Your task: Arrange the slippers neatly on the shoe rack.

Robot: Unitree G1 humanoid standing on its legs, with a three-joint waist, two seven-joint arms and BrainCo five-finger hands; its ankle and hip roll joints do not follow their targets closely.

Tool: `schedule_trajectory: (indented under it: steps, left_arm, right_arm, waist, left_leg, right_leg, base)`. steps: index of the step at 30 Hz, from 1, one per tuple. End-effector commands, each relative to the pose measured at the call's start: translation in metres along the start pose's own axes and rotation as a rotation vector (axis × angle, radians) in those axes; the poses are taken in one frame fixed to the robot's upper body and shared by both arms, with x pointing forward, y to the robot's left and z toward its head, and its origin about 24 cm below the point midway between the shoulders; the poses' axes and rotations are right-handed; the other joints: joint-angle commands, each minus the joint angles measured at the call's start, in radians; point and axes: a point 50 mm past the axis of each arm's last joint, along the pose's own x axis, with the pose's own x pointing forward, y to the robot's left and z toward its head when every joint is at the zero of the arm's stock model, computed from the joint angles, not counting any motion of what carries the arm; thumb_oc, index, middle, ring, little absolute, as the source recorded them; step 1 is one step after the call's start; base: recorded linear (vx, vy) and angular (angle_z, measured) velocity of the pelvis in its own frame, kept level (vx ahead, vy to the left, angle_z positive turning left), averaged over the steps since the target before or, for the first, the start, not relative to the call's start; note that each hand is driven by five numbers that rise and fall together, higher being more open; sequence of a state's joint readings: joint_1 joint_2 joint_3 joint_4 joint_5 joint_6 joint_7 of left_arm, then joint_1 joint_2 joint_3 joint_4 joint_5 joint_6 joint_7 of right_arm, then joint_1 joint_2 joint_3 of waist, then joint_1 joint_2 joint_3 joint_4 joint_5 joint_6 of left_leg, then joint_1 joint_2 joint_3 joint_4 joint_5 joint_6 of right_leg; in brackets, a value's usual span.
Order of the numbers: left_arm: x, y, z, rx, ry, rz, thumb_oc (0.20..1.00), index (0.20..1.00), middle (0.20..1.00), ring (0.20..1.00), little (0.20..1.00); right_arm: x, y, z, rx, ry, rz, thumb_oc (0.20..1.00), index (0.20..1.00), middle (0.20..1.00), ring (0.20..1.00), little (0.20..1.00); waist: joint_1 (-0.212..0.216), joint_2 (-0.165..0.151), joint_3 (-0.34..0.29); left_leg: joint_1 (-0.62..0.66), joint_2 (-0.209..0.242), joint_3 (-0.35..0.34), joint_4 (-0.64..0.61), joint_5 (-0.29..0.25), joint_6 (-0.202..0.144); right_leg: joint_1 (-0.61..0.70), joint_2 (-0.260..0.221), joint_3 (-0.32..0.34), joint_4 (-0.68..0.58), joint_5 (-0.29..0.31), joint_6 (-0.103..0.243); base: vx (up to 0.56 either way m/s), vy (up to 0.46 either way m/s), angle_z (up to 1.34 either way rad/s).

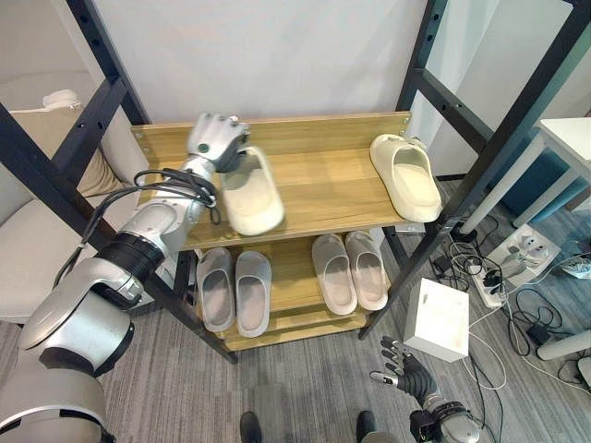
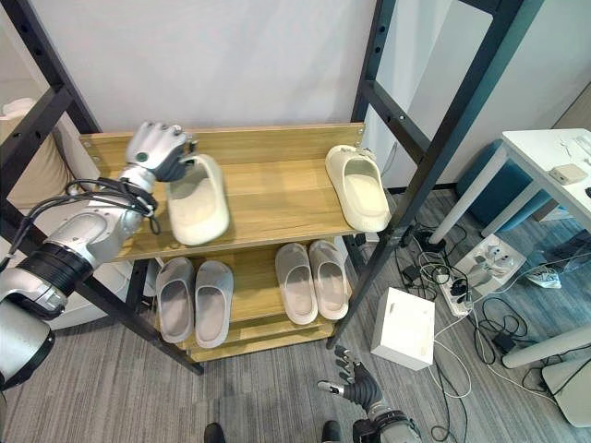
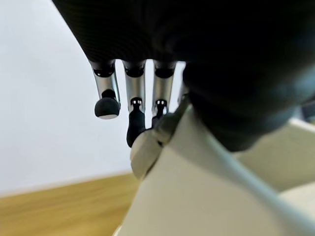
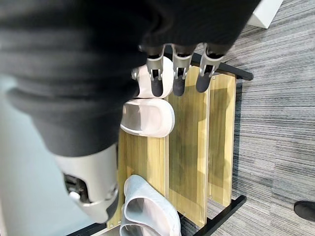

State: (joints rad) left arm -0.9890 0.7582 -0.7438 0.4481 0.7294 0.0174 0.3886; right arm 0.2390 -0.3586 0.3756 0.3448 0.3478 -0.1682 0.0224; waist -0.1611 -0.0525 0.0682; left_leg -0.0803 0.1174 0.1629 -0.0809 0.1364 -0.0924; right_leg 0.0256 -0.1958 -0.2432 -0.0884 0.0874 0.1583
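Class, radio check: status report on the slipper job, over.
Left robot hand shut on cream slipper, top shelf. Right robot hand open, idle, low. Second cream slipper on shelf's right. Nothing blocking.

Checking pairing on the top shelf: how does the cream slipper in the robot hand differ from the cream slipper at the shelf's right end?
The held slipper is gripped by the left robot hand at the top shelf's left, its heel towards the front edge. The right slipper lies free, flat, fully on the shelf. Both are cream, toes pointing back towards the wall.
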Motion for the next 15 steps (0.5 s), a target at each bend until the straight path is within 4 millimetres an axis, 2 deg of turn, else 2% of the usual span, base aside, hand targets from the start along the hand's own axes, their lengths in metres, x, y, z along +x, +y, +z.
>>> schedule_trajectory:
  steps: [1,6,15]
  left_arm:
    - [0.038,0.052,-0.009,0.104,0.011,0.183,0.2,0.2,0.2,0.2,0.2]
    - [0.05,0.057,-0.001,0.151,0.0,0.21,0.2,0.2,0.2,0.2,0.2]
    - [0.063,0.054,-0.008,0.223,0.06,0.184,0.2,0.2,0.2,0.2,0.2]
  right_arm:
    - [0.008,-0.006,0.034,0.014,-0.162,-0.012,1.0,1.0,1.0,1.0,1.0]
    - [0.007,-0.01,0.036,0.007,-0.168,-0.021,1.0,1.0,1.0,1.0,1.0]
    - [-0.004,-0.021,0.036,-0.028,-0.172,-0.043,1.0,1.0,1.0,1.0,1.0]
  waist:
    - [0.003,0.029,0.053]
    - [-0.015,0.04,0.052]
    - [-0.068,0.052,0.056]
  left_leg:
    - [0.146,-0.062,-0.02,-0.006,-0.251,0.068]
    - [0.146,-0.061,-0.005,-0.006,-0.25,0.068]
    - [0.135,-0.053,0.038,-0.006,-0.244,0.064]
  right_leg:
    - [0.06,0.077,-0.054,0.001,-0.157,-0.013]
    - [0.052,0.077,-0.037,0.001,-0.154,-0.012]
    - [0.012,0.081,0.008,0.001,-0.142,-0.01]
  base:
    - [-0.04,-0.023,0.01]
    - [-0.03,-0.029,-0.05]
    - [0.0,-0.028,-0.16]
